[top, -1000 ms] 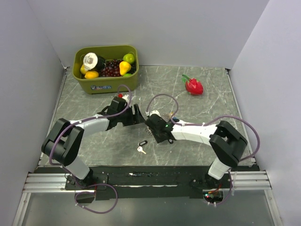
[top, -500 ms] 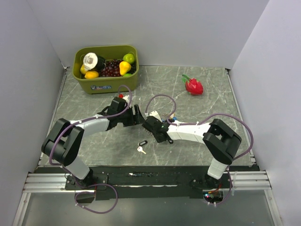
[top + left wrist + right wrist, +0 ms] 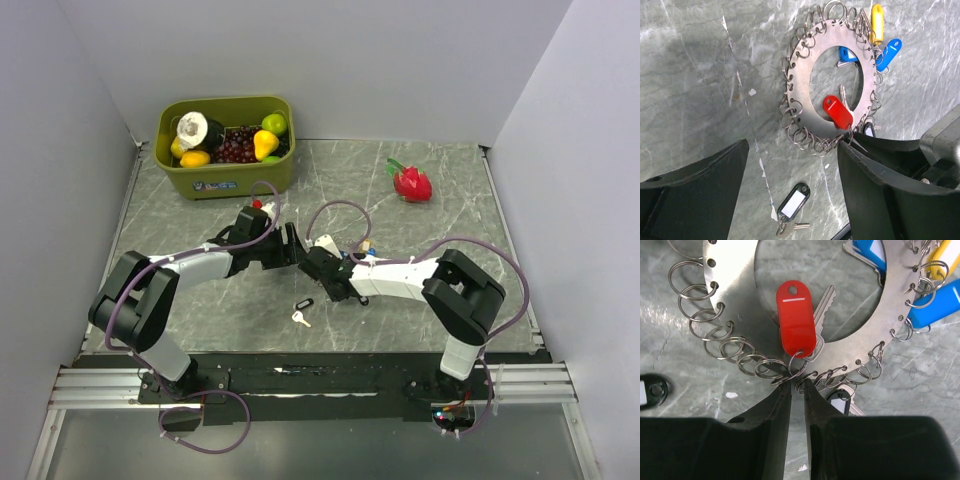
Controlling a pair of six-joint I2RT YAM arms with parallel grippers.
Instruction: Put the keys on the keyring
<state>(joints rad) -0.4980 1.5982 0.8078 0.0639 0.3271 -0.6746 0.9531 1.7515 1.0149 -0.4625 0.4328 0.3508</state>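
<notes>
Right gripper (image 3: 794, 385) nearly closed at red key (image 3: 796, 320) ring; grip not confirmable
Left gripper (image 3: 794, 147) released, spread wide facing ring plate (image 3: 800, 90); blue keys (image 3: 888, 52) and yellow key (image 3: 877, 20) on plate, black key (image 3: 793, 196) loose on table (image 3: 690, 75) nearby

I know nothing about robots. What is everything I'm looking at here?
table: one, grey-green marble pattern, under everything
keyring disc: one, silver, mid-table, rim lined with small wire rings
red-tagged key: one, red, lying in the disc's hole
blue tags: two, blue, at the disc's rim
yellow tag: one, yellow, beside the blue ones
black-tagged key: one, black, loose on the table, apart from the disc
second black tag: one, partly hidden at the disc's edge
bin: one, olive green, far left corner, holding assorted fruit
red fruit: one, red with green leaves, far right
left end effector: one, black, open, near the disc
right end effector: one, black, jaws nearly together at the disc's rim by the red tag; grip unclear
</notes>
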